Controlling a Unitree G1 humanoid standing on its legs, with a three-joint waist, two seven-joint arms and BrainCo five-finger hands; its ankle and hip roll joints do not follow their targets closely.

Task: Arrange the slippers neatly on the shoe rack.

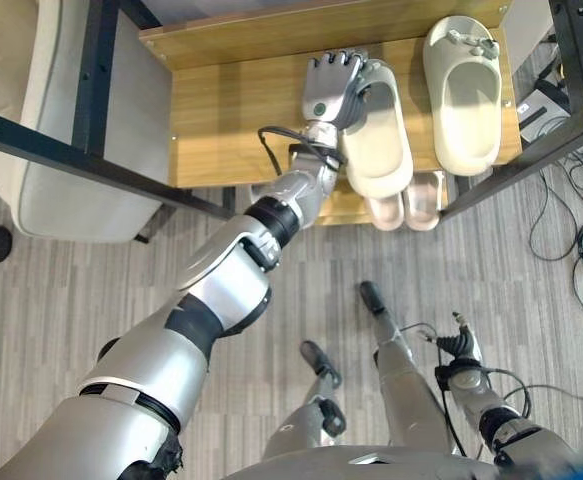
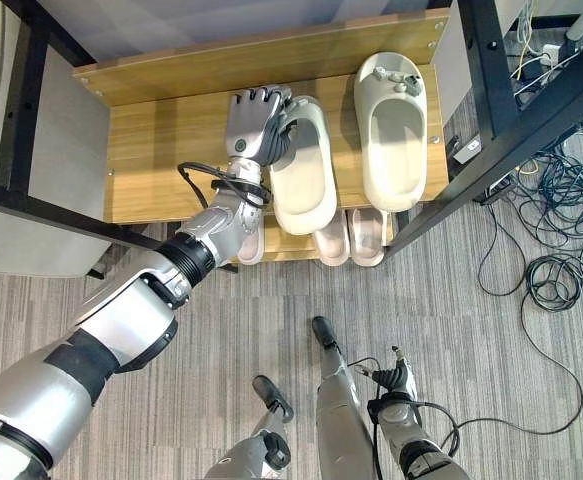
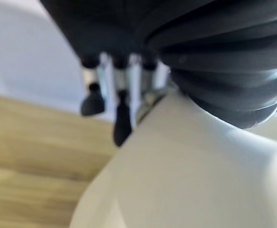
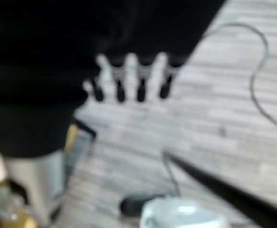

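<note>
Left eye view shows the left hand (image 1: 333,85) with fingers curled over the toe of a cream rubber slipper (image 1: 378,140), its long axis running front to back on the wooden shoe rack (image 1: 226,110), beside its mate (image 1: 462,95) near the right edge.

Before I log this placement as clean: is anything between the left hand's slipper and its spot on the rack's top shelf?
Nothing visible. The left hand grips the slipper, which already lies on the top shelf, apart from the other slipper beside it. A pinkish pair sits on the lower shelf, out of the way.
</note>
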